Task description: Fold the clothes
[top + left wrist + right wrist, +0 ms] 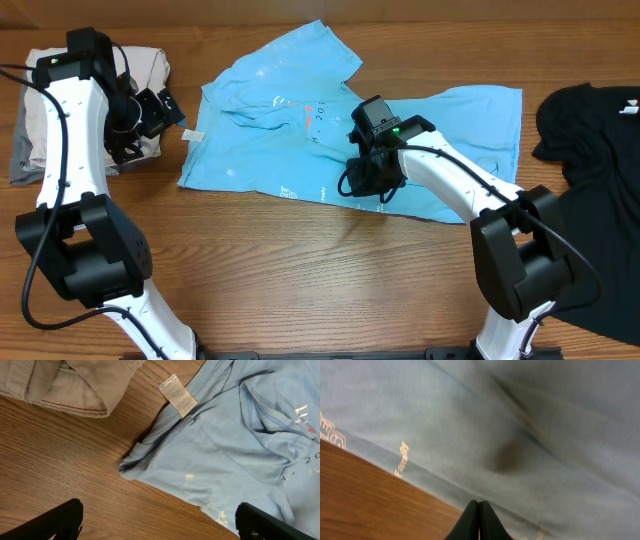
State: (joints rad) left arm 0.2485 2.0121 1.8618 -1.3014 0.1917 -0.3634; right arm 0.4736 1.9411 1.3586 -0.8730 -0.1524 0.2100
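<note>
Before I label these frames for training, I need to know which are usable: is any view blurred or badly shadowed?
Overhead: sharp and evenly lit, with no harsh glare. Left wrist: crisp, with the T-shirt seams and its label clear. Right wrist: soft and out of focus, the lettering smeared, and a dark shadow patch on the cloth above the right gripper.

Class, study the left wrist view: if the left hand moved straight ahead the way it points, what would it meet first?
Probably the bunched edge of the light blue T-shirt, lying on the table just ahead of the open left hand; depth is unclear.
</note>
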